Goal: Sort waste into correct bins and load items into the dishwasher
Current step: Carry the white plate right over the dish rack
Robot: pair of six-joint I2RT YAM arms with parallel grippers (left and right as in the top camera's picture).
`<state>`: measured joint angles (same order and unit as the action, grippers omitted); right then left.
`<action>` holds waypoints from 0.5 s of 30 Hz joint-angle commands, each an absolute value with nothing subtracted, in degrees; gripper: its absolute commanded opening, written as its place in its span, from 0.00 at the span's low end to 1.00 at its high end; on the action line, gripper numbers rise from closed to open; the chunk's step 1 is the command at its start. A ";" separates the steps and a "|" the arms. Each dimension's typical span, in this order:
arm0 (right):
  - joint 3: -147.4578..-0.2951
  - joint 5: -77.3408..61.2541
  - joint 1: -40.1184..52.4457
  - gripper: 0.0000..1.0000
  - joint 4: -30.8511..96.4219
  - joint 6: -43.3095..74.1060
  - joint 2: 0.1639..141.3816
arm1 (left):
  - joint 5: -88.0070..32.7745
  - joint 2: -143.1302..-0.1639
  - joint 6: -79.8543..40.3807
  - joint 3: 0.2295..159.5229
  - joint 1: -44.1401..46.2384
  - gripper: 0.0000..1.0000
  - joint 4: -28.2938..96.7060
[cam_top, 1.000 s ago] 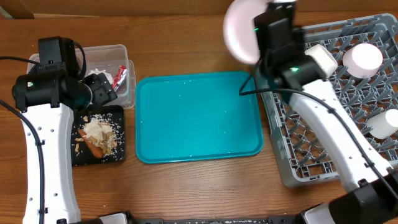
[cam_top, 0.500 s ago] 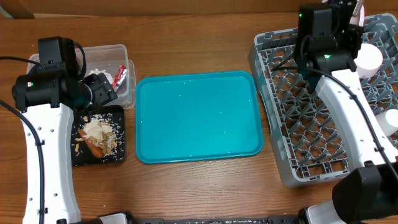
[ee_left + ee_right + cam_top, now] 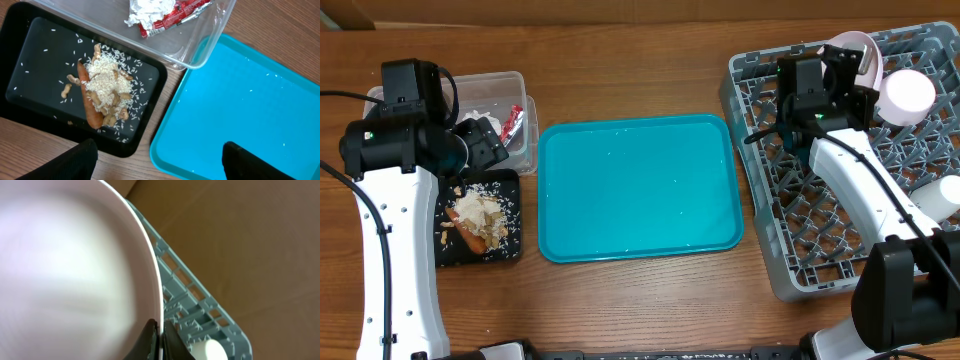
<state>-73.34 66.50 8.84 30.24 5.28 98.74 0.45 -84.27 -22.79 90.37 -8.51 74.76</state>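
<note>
White plate [image 3: 858,48], its rim pinched tight in the right claw [image 3: 159,339], stands on edge over the back edge of the rack [image 3: 768,250]. Loading is in hand; next it needs lowering between pegs, then release. The left claw [image 3: 160,162] gapes empty, well away from the rack.

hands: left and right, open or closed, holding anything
Left hand: open, holding nothing.
Right hand: closed on the rim of the white plate.

- You'll find the grey rack [image 3: 772,250] at the right edge, with the white plate [image 3: 863,50] on edge at its top.
- Upper left, the clear tub [image 3: 490,77] holds the red wrapper [image 3: 513,124].
- Just below it, the black tray [image 3: 512,240] carries the carrot [image 3: 468,237] under crumbs [image 3: 480,212].
</note>
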 commanded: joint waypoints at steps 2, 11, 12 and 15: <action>-71.55 64.23 10.72 0.04 32.99 11.05 98.61 | 0.12 -84.12 -23.18 90.43 -8.60 0.82 74.54; -71.59 67.29 16.12 0.04 27.73 9.61 98.61 | 0.12 -84.12 -23.18 90.43 -8.60 0.82 74.56; -71.59 67.33 16.58 0.04 27.44 9.21 98.61 | 0.12 -84.12 -23.18 90.43 -8.60 0.82 74.56; -71.59 67.33 17.91 0.04 27.53 8.97 98.61 | 0.12 -84.12 -23.18 90.43 -8.60 0.82 74.54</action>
